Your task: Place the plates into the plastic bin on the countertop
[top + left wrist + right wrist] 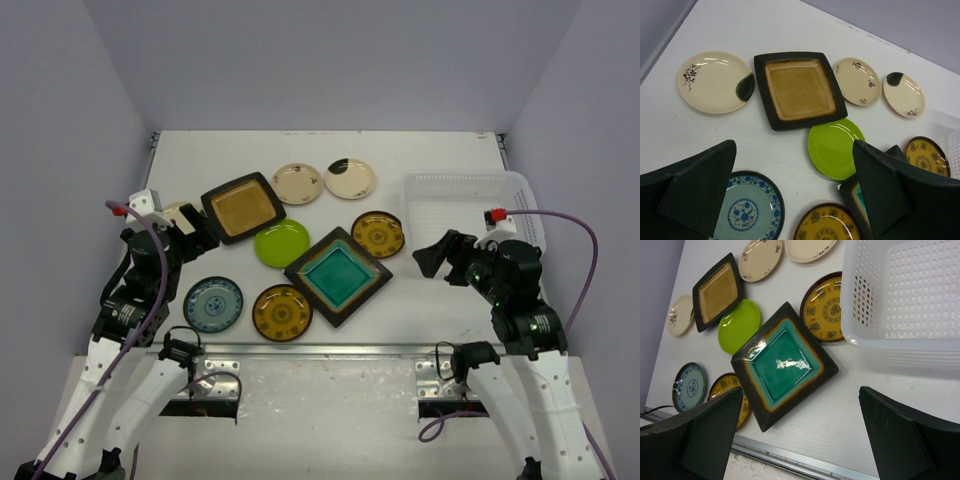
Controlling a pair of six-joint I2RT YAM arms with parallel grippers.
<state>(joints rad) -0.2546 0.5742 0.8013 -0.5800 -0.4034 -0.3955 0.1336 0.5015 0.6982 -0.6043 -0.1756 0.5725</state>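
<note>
Two pincers gape empty: left pincer (793, 150) near plates (799, 90), right pincer (801, 395) near bin (855, 300).

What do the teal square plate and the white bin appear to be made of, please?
Teal square plate: probably glazed ceramic; its glossy centre mirrors the lights. White bin: likely moulded plastic, translucent, its walls perforated with regular holes.

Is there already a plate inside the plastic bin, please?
No, the plastic bin shows only its bare perforated floor, and the plates lie outside it on the countertop.
</note>
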